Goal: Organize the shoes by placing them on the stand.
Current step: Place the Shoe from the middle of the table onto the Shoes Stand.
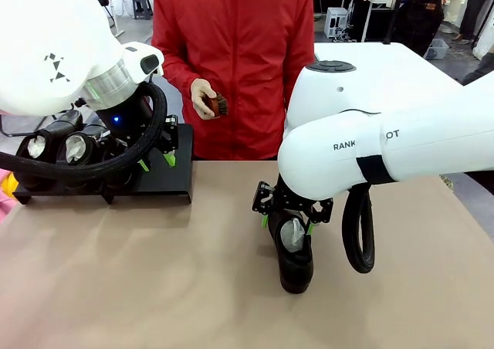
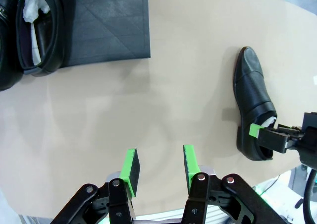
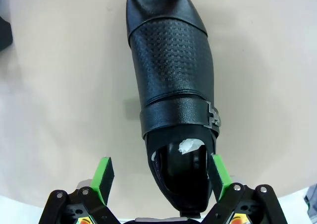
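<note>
While I watch the right gripper straddle the shoe heel, jaws wide, no grip | left gripper half-open, empty | three shoes on stand at 10 o'clock

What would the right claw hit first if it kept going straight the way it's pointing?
Probably the heel end of the glossy black leather buckle shoe, lying on the table between the open right claw's green pads.

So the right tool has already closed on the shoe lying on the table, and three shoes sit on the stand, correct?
Not quite. The right tool is open, its pads straddling the heel of the shoe without gripping it, as the right wrist view shows. The shoe does lie on the table, and three shoes sit on the stand.
</note>
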Available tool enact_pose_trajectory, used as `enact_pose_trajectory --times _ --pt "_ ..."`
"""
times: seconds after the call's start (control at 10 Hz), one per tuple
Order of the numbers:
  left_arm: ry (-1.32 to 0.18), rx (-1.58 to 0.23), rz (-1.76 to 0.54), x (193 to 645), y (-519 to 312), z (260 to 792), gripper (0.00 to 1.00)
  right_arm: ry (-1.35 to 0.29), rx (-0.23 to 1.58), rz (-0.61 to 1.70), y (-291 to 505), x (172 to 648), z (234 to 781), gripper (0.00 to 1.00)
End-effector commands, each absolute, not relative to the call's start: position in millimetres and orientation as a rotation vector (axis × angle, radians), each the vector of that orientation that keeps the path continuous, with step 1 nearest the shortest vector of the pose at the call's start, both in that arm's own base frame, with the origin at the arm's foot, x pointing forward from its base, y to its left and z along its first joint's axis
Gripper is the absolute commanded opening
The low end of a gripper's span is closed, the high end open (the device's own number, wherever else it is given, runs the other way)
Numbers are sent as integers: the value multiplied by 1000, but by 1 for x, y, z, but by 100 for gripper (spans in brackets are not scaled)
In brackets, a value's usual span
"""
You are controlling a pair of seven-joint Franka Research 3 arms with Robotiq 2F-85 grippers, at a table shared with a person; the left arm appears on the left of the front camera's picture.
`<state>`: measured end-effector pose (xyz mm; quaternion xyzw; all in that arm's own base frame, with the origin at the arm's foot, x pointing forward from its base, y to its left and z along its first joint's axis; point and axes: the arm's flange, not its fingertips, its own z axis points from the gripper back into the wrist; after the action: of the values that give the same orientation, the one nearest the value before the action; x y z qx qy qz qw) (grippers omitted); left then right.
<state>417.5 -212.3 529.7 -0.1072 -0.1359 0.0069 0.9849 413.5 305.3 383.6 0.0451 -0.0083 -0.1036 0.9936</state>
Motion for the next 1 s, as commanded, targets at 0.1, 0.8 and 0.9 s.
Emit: enact_pose_trajectory --times 0.1,0.8,0.9 --pt "-273 -215 14 417 -212 530 49 -91 152 -227 265 408 427 100" --pt "-213 -324 315 353 -354 481 49 -220 97 -500 164 427 466 100" --pt "-234 -327 321 354 -365 475 49 -220 97 -500 164 427 466 100"
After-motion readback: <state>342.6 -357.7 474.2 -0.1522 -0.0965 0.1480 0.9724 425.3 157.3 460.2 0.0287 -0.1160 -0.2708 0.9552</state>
